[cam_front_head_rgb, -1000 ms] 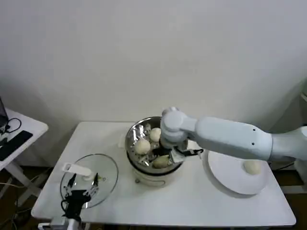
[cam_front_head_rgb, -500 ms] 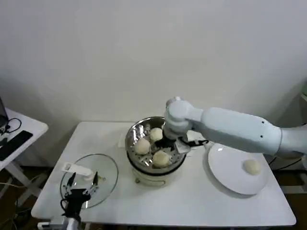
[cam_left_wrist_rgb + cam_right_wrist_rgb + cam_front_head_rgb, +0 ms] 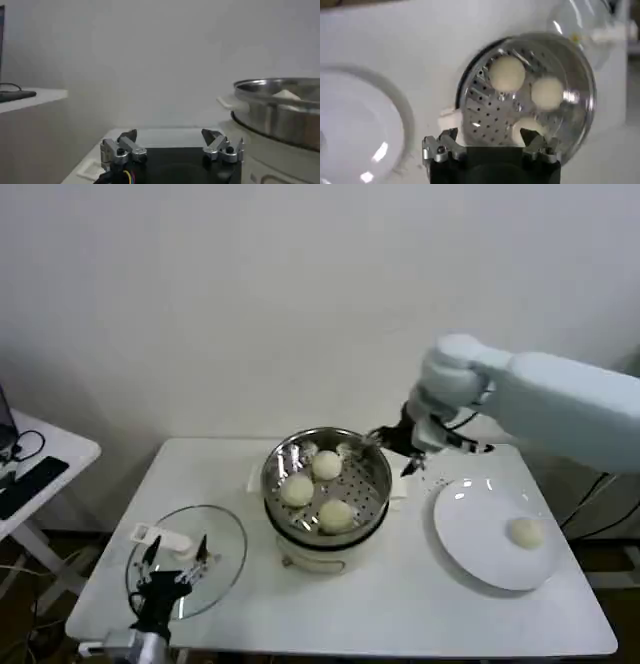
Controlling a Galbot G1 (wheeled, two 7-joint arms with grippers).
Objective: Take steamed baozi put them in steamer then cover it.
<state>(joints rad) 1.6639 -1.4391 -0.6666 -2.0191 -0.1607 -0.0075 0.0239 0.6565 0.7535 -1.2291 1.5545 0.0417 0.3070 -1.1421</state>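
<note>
- The steamer [image 3: 325, 494] stands near the middle of the white counter [image 3: 400, 604], its shiny steel bowl sitting on a cream-white base.
- Three steamed baozi lie on the perforated tray inside it: one at about 12 o'clock [image 3: 325, 465], one at about 9 o'clock [image 3: 296, 489] and one at about 5 o'clock [image 3: 335, 514]. They sit apart from one another.
- A fourth baozi [image 3: 525, 531] lies alone on the flat white plate [image 3: 470, 534], toward the plate's 3 o'clock edge. The plate sits on the counter at 3 o'clock from the steamer, just beside it.
- The right claw [image 3: 403, 446] hangs in the air at roughly 2 o'clock from the steamer, above the gap between steamer rim and plate. In the right wrist view its two fingers [image 3: 444, 148] stand spread with nothing between them, so the right claw [image 3: 490, 145] is released and empty; below it lie the steamer [image 3: 570, 65], three baozi [image 3: 506, 73] and part of the plate [image 3: 355, 125].
- The clear glass lid [image 3: 215, 549] rests flat on the counter at about 8 o'clock from the steamer, well apart from it, with its white handle [image 3: 165, 537] pointing toward 9 o'clock.
- The left claw [image 3: 165, 584] sits low at the near left of the counter, over the lid's near edge. In the left wrist view the left claw [image 3: 172, 145] has its fingers [image 3: 122, 147] wide apart and holds nothing; the steamer's rim [image 3: 280, 92] shows beyond, with the top of a baozi [image 3: 286, 93] just above it.
</note>
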